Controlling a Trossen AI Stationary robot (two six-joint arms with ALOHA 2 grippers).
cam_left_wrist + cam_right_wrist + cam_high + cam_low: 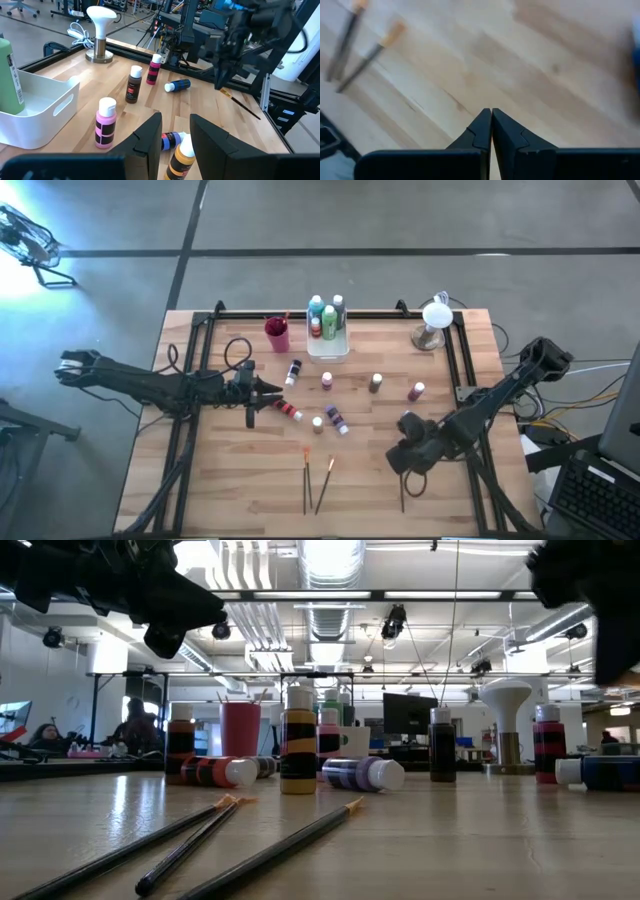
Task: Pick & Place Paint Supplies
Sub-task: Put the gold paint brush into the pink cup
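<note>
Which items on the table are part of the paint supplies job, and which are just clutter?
Job items: loose paint bottles, bottles in the tray, three brushes mid-table, one brush by the right arm, magenta cup, white tray.

Lying about: white mushroom-shaped stand.

Bright ceiling strip lighting, glare on table [500, 840], motion-blurred right wrist view.

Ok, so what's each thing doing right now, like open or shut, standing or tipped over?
left gripper, open, empty.
right gripper, shut.
tray, holding upright bottles.
red bottle, lying on its side.
purple bottle, lying on its side.
orange bottle, standing, capped.
pink bottle, standing, capped.
brown bottle, standing, capped.
paintbrushes, three lying flat on the table, one held in the right gripper.
</note>
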